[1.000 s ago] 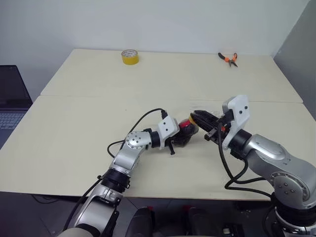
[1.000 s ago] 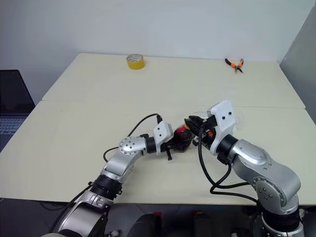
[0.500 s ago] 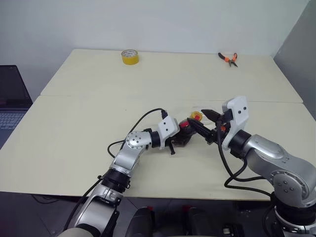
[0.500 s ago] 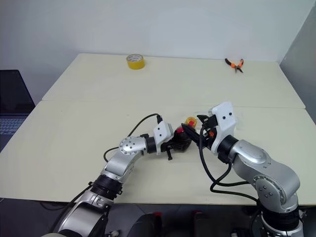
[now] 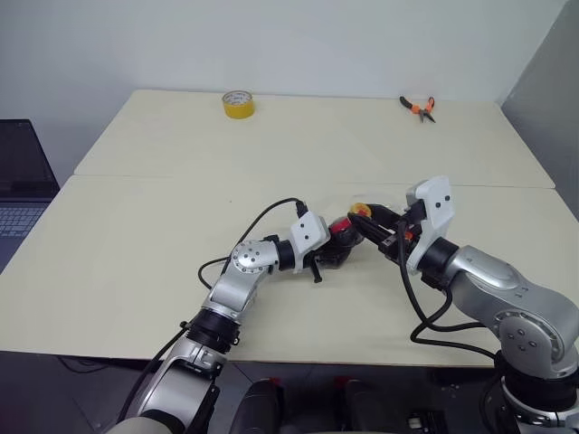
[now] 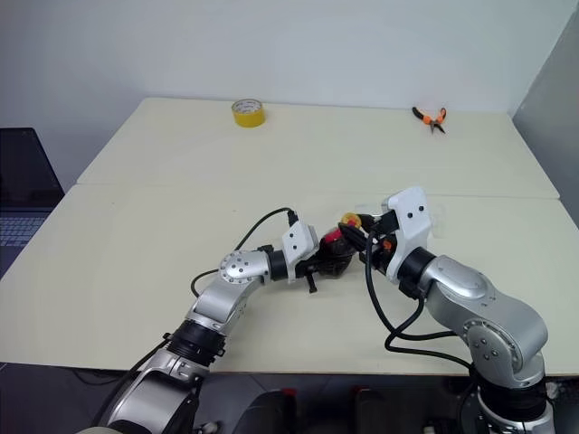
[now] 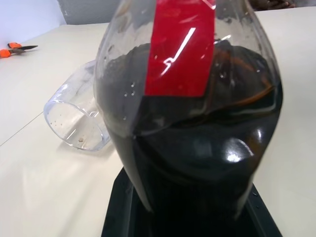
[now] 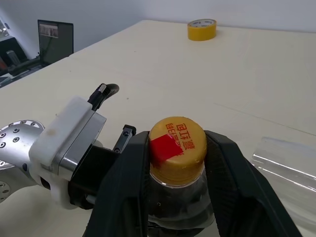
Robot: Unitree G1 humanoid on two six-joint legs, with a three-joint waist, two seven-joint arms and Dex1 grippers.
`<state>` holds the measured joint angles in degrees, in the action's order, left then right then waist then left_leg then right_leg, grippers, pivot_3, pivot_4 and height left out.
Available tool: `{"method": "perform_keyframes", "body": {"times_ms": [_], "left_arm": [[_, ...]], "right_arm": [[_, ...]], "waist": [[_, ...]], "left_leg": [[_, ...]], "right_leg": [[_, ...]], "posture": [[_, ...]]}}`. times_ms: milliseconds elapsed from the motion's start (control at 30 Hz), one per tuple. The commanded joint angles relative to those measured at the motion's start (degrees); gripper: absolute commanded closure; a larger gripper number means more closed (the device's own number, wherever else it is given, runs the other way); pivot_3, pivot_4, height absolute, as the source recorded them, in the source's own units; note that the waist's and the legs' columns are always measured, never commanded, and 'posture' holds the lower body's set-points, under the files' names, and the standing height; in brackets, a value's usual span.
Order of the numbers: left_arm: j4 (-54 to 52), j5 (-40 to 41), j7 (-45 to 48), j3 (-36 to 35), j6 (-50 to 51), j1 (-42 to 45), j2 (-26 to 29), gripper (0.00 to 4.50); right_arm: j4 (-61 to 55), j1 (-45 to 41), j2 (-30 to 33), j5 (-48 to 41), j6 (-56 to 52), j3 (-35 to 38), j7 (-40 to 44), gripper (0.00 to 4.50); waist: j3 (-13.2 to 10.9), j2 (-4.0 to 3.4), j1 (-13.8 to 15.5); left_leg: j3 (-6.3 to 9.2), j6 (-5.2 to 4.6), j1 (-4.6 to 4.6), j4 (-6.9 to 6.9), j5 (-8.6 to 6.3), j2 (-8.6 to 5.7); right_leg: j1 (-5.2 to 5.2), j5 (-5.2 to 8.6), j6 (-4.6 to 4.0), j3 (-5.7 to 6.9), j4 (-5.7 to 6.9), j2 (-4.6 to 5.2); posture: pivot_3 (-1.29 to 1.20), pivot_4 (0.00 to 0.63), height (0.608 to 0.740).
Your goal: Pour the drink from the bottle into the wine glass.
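Right wrist view: right claw newly around cap

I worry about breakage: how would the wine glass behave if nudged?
The wine glass lies on its side on the table beside the bottle, so its round bowl would probably roll. It looks thin and clear, likely fragile and light.

Bottle held between two grippers near the middle of the bench.
The bottle stands toward the front edge, the left gripper at its body, the right gripper at its cap. The wine glass lies on its side just beside it. A tape roll and pliers sit along the far edge, pliers nearer the right corner.
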<state>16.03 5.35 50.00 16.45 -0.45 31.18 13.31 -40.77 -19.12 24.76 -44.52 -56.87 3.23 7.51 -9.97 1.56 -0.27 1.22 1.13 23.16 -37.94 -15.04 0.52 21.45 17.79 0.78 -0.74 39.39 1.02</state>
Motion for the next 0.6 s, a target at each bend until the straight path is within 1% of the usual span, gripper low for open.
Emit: {"method": "perform_keyframes", "body": {"times_ms": [33,100,200,333,433,600], "left_arm": [[-3.0,0.68,-0.33,-1.01,-0.8,0.65,-0.3,3.87],[-3.57,0.83,-0.77,-1.06,-0.33,0.3,-0.41,3.87],[-5.64,1.04,-1.38,-0.98,0.65,-1.03,-0.35,3.87],[-8.75,1.45,-2.23,-1.17,2.55,-2.81,0.12,3.87],[-10.8,1.6,-2.47,-1.29,3.84,-4.04,0.45,3.87],[-12.68,1.56,-2.67,-1.27,5.12,-5.1,0.56,3.88]], "right_arm": [[0.12,-0.81,0.81,0.5,2.0,1.42,1.7,3.26],[2.91,-1.4,3.19,2.3,5.37,1.35,6.55,3.26],[11.04,-4.36,8.57,6.13,14.43,0.54,19.04,3.26],[22.44,-9.53,12.05,10.6,24.67,-3.09,32.24,3.26],[30.46,-13.05,13.01,15.21,30.97,-6.3,38.03,3.26],[39.52,-16.85,12.63,20.04,38.47,-8.36,43.21,1.44]], "waist": [[0.0,0.0,0.0],[0.0,0.0,0.01],[-0.01,-0.01,-0.06],[-0.02,-0.01,-0.27],[-0.02,-0.02,-0.37],[-0.03,-0.02,-0.13]], "left_leg": [[0.0,0.0,0.0,0.0,0.0,0.0],[0.0,0.0,0.0,0.0,0.0,-0.01],[-0.02,-0.01,-0.01,-0.01,0.0,-0.05],[-0.02,-0.01,-0.04,0.03,0.0,0.02],[-0.03,-0.01,-0.07,0.04,0.0,0.04],[-0.03,-0.01,-0.05,-0.01,0.0,0.02]], "right_leg": [[0.0,0.0,0.0,0.0,0.0,0.0],[0.0,0.0,0.0,0.0,0.0,0.0],[-0.01,0.0,0.0,-0.01,-0.02,0.0],[-0.01,0.0,0.0,-0.01,-0.03,-0.06],[-0.02,0.0,0.0,-0.03,-0.02,-0.07],[-0.02,0.0,-0.01,-0.02,-0.02,-0.01]], "posture": [[0.0,0.15,0.74],[0.0,0.15,0.74],[0.0,0.15,0.74],[0.0,0.15,0.74],[0.0,0.15,0.74],[0.0,0.15,0.74]]}}
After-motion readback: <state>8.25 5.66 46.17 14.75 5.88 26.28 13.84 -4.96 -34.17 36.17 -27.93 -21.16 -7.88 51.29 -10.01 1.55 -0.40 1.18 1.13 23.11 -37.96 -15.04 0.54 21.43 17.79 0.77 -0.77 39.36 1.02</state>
